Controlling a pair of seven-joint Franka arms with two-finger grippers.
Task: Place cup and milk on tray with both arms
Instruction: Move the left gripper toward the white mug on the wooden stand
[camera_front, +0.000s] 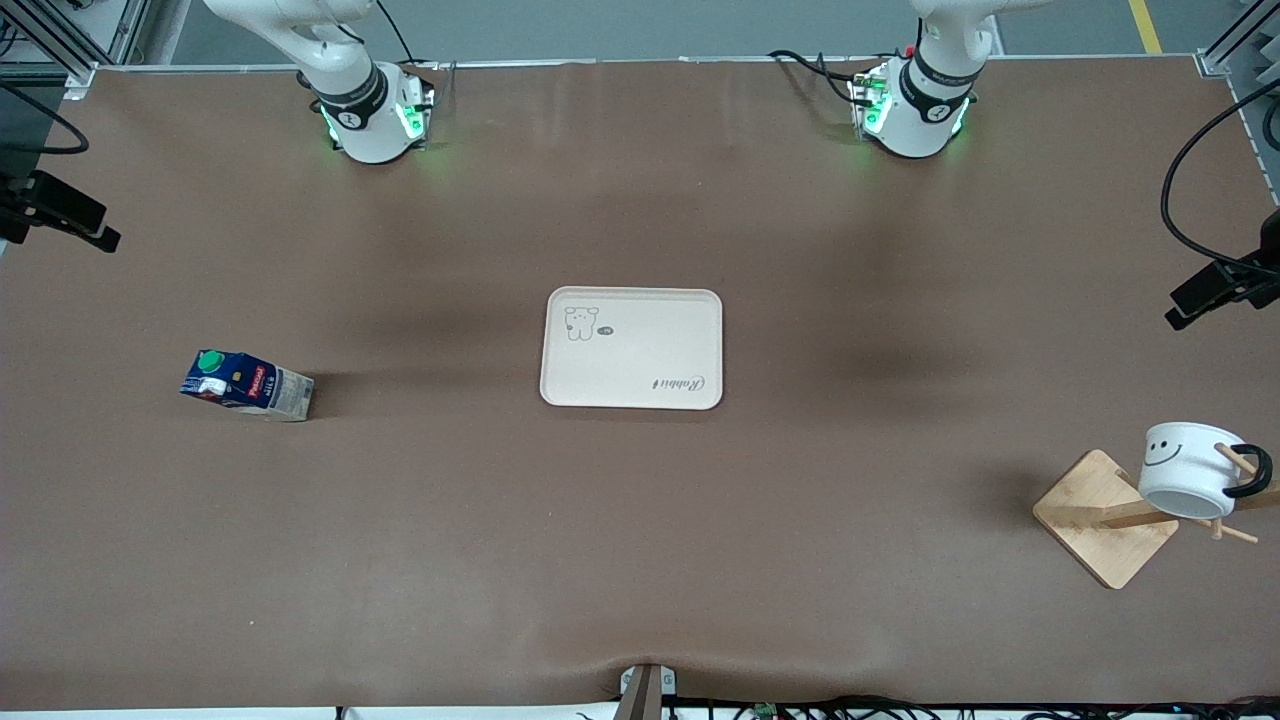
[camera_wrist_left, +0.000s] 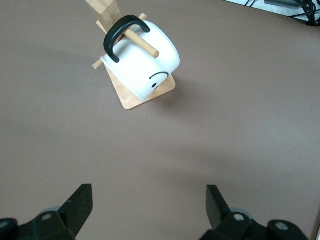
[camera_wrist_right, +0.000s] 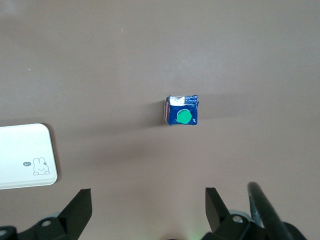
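The cream tray (camera_front: 632, 348) lies flat at the middle of the table, with nothing on it. The milk (camera_front: 247, 385), a dark blue carton with a green cap, stands on the table toward the right arm's end. The cup (camera_front: 1190, 470), white with a smiley, hangs by its black handle on a peg of a wooden stand (camera_front: 1100, 515) toward the left arm's end. My left gripper (camera_wrist_left: 149, 200) is open and empty, high over bare table, with the cup (camera_wrist_left: 145, 62) in view. My right gripper (camera_wrist_right: 147, 200) is open and empty, high over bare table, with the milk (camera_wrist_right: 181, 111) and a tray corner (camera_wrist_right: 25, 155) in view.
Both arms rise from their bases (camera_front: 375, 115) (camera_front: 915, 110) out of the top of the front view. The black grippers hang high at the two ends of the table. A cable (camera_wrist_right: 267, 210) runs beside the right gripper.
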